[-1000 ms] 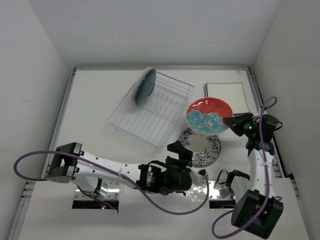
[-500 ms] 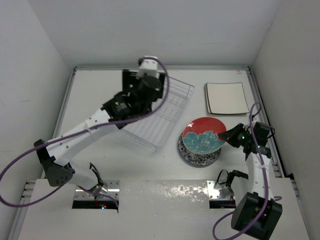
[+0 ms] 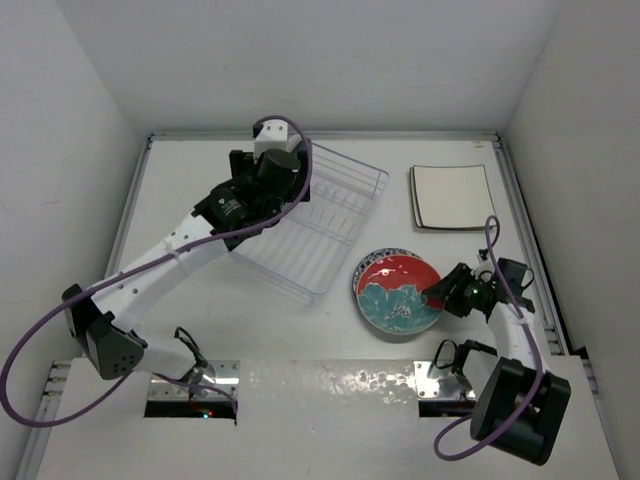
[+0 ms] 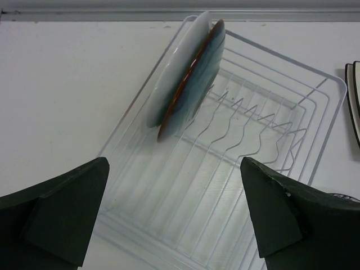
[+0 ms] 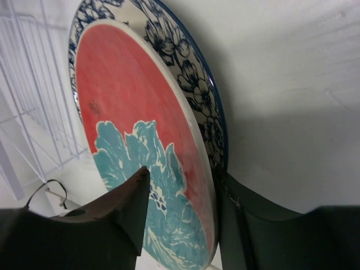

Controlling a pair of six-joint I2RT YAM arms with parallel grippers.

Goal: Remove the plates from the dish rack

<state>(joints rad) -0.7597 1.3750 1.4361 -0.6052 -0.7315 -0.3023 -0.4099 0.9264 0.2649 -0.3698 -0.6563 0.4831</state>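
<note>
On the tabletop (image 3: 180,185), the dish rack (image 3: 330,220) lies toward 11 o'clock. One white and one teal-faced plate (image 4: 188,79) stand on edge at its far end. The left tool (image 4: 174,163), jaws wide and empty, faces them: centre one rim between the fingers, close, then lift clear of the prongs. At 4 o'clock the right tool (image 5: 183,202) is opening around the rim of the red-and-teal floral plate (image 3: 398,290) over the blue floral plate (image 5: 197,101). Withdraw once it is seated flat.

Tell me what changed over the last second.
The left gripper swung from by the arm bases out to the dish rack, open before the standing plates. The right gripper, now opening on the red-and-teal plate, brought it nearer, over the blue floral plate. Rack, standing plates and square plates stayed.
</note>
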